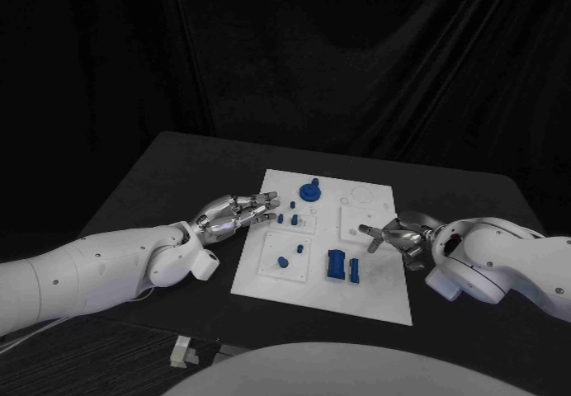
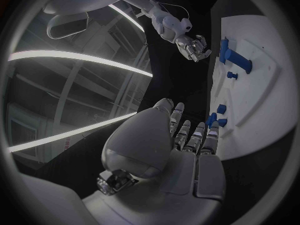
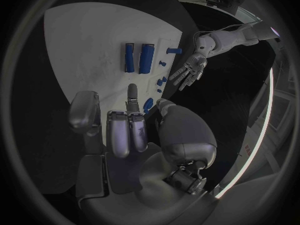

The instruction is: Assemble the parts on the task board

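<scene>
One task board [image 1: 321, 289], two robot hands, and perhaps eight blue parts [image 1: 337, 266], some too small to count.

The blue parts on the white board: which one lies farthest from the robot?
The round blue part near the far edge of the task board, with a small knob on top. The other parts are pegs and blocks, lying nearer the robot.

Black curtain [image 1: 357, 74] hung in folds behind the table [image 1: 178, 169]; long bright light strips [image 2: 75, 60] ran across the ceiling overhead.
</scene>
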{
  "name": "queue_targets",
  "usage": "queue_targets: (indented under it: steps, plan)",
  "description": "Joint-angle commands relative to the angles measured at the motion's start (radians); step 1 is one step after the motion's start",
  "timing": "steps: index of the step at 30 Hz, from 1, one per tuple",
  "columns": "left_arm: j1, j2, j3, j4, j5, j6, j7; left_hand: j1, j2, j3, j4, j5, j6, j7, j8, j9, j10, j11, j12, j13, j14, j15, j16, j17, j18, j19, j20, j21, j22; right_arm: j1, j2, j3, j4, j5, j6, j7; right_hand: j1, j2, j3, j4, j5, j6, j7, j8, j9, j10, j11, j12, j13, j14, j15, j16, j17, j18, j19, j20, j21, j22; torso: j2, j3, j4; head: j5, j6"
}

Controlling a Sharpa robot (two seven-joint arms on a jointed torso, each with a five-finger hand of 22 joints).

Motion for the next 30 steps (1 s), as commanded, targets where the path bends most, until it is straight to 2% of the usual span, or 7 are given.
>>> queue_targets:
  steps: [1,2,3,8,11,18,30]
  plan:
    - [-0.001,0.000,0.001,0.004,0.006,0.002,0.021,0.004,-0.016,0.026,-0.002,0.013,-0.005,-0.001,0.009,0.008,-0.005,0.008,0.021,0.004,0.006,0.008,0.018,0.010,-0.016,-0.001,-0.002,-0.005,-0.001,-0.004,-0.005,0.000,0.008,-0.065,-0.058,0.074,-0.029,0.007,-0.074,0.009,-0.024,-0.029,0.005,-0.025,-0.027,0.118,0.006,-0.002,0.258,0.097,0.006,0.018,0.225,0.001,0.017,0.001,0.038,0.163,-0.001,0.0001,-0.0005,-0.002,0.000]
    - [-0.001,0.000,0.001,0.004,0.006,0.002,0.022,0.004,-0.016,0.027,-0.003,0.013,-0.003,-0.001,0.010,0.008,-0.004,0.008,0.022,0.005,0.007,0.007,0.019,0.010,-0.016,-0.001,-0.003,-0.005,-0.002,-0.006,-0.006,0.000,0.007,-0.072,-0.055,0.077,-0.030,0.012,-0.084,0.010,-0.031,-0.032,0.008,-0.033,-0.036,0.118,0.010,-0.002,0.258,0.097,0.008,0.018,0.224,0.001,0.017,0.004,0.041,0.163,0.000,0.0000,-0.0005,-0.001,0.000]
    - [-0.001,-0.001,0.001,0.004,0.006,0.002,0.022,0.004,-0.016,0.027,-0.003,0.013,-0.003,-0.001,0.010,0.008,-0.004,0.008,0.022,0.005,0.007,0.007,0.019,0.010,-0.016,-0.001,-0.003,-0.005,-0.002,-0.010,-0.005,0.000,0.006,-0.080,-0.051,0.079,-0.036,0.021,-0.102,0.009,-0.049,-0.050,0.016,-0.054,-0.054,0.118,0.016,-0.002,0.258,0.096,0.014,0.018,0.223,0.000,0.016,0.007,0.045,0.164,-0.001,0.0001,-0.0003,-0.001,0.000]
    - [-0.001,-0.002,0.001,0.006,0.006,0.001,0.023,0.004,-0.016,0.028,-0.003,0.014,-0.002,0.000,0.010,0.008,-0.003,0.008,0.024,0.005,0.007,0.007,0.019,0.010,-0.015,-0.001,-0.003,-0.005,-0.002,-0.028,0.005,0.000,-0.008,-0.098,-0.026,0.081,-0.034,0.041,-0.139,0.009,-0.076,-0.074,0.031,-0.094,-0.096,0.118,0.030,-0.002,0.258,0.095,0.026,0.015,0.217,0.000,0.013,0.018,0.050,0.163,0.000,-0.0002,0.0002,0.000,0.000]
    - [-0.001,-0.003,0.001,0.006,0.006,0.001,0.022,0.004,-0.017,0.030,-0.003,0.014,0.002,0.000,0.011,0.009,-0.002,0.009,0.026,0.005,0.007,0.006,0.020,0.010,-0.015,-0.001,-0.003,-0.005,-0.003,-0.036,0.012,0.000,-0.015,-0.102,-0.015,0.080,-0.030,0.049,-0.153,0.009,-0.082,-0.077,0.034,-0.105,-0.112,0.118,0.034,-0.002,0.258,0.095,0.029,0.015,0.216,0.000,0.012,0.022,0.052,0.163,0.001,-0.0001,0.0001,0.000,0.000]
    - [-0.001,-0.003,0.001,0.005,0.006,0.002,0.022,0.004,-0.017,0.030,-0.003,0.014,0.002,0.000,0.011,0.009,-0.002,0.009,0.026,0.005,0.007,0.006,0.020,0.010,-0.015,-0.001,-0.003,-0.005,-0.003,-0.046,0.029,0.000,-0.030,-0.106,0.017,0.066,-0.025,0.063,-0.180,0.009,-0.094,-0.082,0.040,-0.123,-0.139,0.118,0.040,-0.002,0.258,0.094,0.034,0.014,0.212,0.001,0.009,0.027,0.052,0.162,0.001,-0.0003,0.0001,-0.002,0.000]
    - [-0.002,-0.002,0.001,0.005,0.006,0.006,0.020,0.004,-0.018,0.032,-0.004,0.014,0.000,0.001,0.012,0.009,-0.002,0.010,0.025,0.005,0.007,0.006,0.019,0.010,-0.015,-0.001,-0.003,-0.005,-0.004,-0.056,0.057,0.000,-0.033,-0.110,0.052,0.048,-0.020,0.072,-0.190,0.009,-0.094,-0.078,0.041,-0.126,-0.149,0.118,0.041,-0.002,0.258,0.093,0.035,0.012,0.208,0.003,0.007,0.029,0.047,0.161,0.000,-0.0006,0.0013,-0.002,0.000]
